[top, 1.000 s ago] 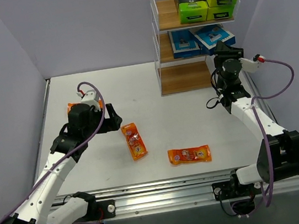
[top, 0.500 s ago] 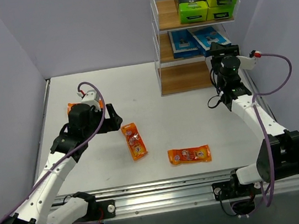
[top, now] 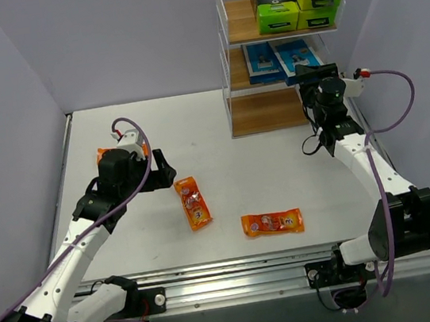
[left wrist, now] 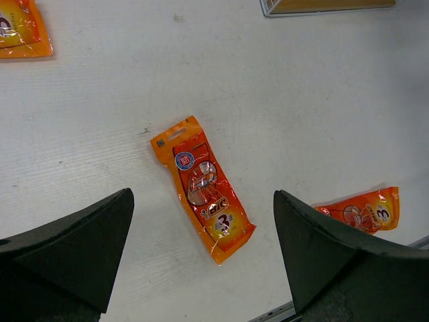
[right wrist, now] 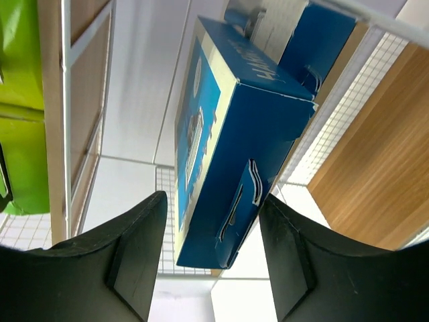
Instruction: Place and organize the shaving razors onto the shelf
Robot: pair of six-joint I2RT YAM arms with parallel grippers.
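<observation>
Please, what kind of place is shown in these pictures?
Probably a robot test bench, not a real shop: a white table inside plain lilac walls, a metal rail carrying two arms, and one small wooden three-tier shelf of razor packs.

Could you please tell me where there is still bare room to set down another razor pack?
The shelf has a bare bottom board and bare room left of the green boxes on top. Its middle tier is crowded: two blue packs, the right hand at one. The table is free between shelf and orange packets.
</observation>
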